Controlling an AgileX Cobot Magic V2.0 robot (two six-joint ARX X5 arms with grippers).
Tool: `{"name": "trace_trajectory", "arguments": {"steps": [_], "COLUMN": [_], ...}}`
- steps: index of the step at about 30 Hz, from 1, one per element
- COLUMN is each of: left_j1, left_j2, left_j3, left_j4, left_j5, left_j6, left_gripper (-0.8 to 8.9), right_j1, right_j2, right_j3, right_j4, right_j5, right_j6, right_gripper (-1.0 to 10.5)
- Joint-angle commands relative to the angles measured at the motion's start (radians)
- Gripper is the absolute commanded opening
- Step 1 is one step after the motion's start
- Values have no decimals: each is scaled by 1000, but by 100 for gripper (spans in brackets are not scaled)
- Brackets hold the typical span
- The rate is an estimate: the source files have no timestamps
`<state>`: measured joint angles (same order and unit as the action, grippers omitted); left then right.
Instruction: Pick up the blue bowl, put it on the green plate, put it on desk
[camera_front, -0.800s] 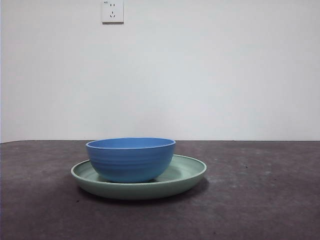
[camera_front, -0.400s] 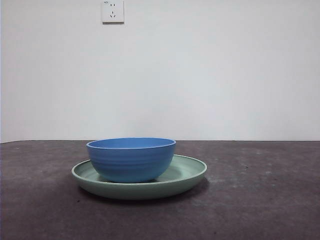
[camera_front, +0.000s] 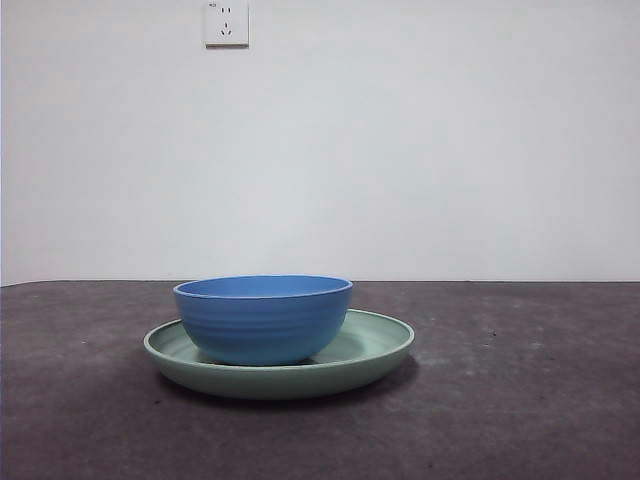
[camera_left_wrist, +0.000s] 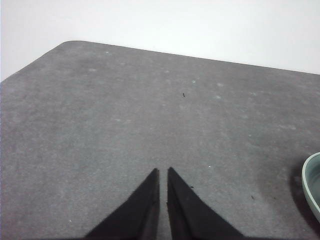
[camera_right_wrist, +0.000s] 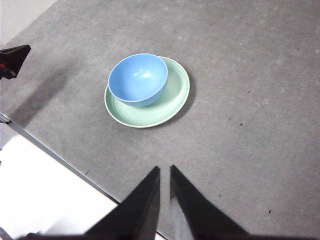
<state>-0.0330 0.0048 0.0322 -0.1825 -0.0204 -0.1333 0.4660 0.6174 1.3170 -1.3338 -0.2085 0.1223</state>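
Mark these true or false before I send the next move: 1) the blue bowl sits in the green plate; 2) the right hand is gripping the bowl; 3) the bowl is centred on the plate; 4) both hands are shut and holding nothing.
1) True: the blue bowl rests inside the green plate.
2) False: the right hand is off the bowl, over the desk.
3) False: it sits off-centre, near one rim.
4) True: the left hand too.
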Motion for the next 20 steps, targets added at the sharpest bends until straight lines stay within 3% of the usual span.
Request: {"name": "trace_trajectory", "arguments": {"steps": [1, 9, 13, 20], "left_j1": [0, 0, 0, 0], "left_j2": [-2, -2, -2, -2], "left_j3": [-21, -21, -21, -21], "left_j4": [-6, -5, -5, -5], "left_j5": [5, 5, 5, 5], "left_j6": [-8, -8, -7, -8], "left_gripper": [27, 27, 27, 27], "right_j1": [8, -12, -131, -340], "right_j2": [6, 0, -28, -246], "right_j3": [13, -11, -85, -568], "right_j4": [-28, -3, 61, 796], "right_j5": [0, 0, 4, 7], "right_j6": [1, 0, -164, -211], "right_gripper": [28, 28, 28, 28]}}
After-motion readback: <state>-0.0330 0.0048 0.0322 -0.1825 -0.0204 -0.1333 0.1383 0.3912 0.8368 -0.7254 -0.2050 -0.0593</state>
